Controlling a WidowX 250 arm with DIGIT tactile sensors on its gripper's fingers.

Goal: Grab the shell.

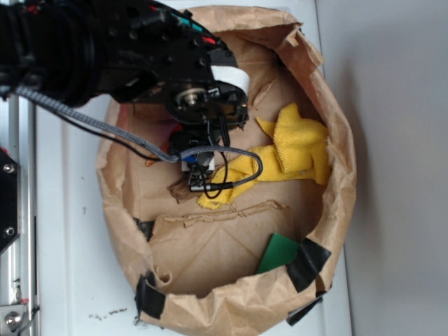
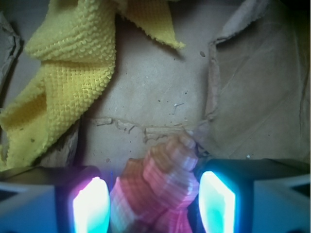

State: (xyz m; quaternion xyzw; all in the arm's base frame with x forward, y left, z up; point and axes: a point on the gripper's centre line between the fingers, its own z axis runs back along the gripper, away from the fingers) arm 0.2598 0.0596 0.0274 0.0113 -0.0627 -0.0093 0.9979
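Observation:
The shell point(image 2: 160, 170) is a ribbed spiral, tinted pink by the pad lights. It lies on brown paper at the bottom of the wrist view with its narrow end pointing away. My gripper point(image 2: 154, 187) straddles it: the glowing left pad point(image 2: 91, 206) and right pad point(image 2: 217, 201) press against its two sides, so the jaws are shut on it. In the exterior view my gripper point(image 1: 198, 171) reaches down inside the paper bag, and the arm hides the shell.
A yellow knitted cloth point(image 1: 294, 147) point(image 2: 68, 73) lies just beyond the gripper. The crumpled brown paper bag point(image 1: 336, 175) walls in the whole area. A torn paper flap point(image 1: 224, 213), a green card point(image 1: 278, 252) and black tape point(image 1: 308, 262) sit near the front.

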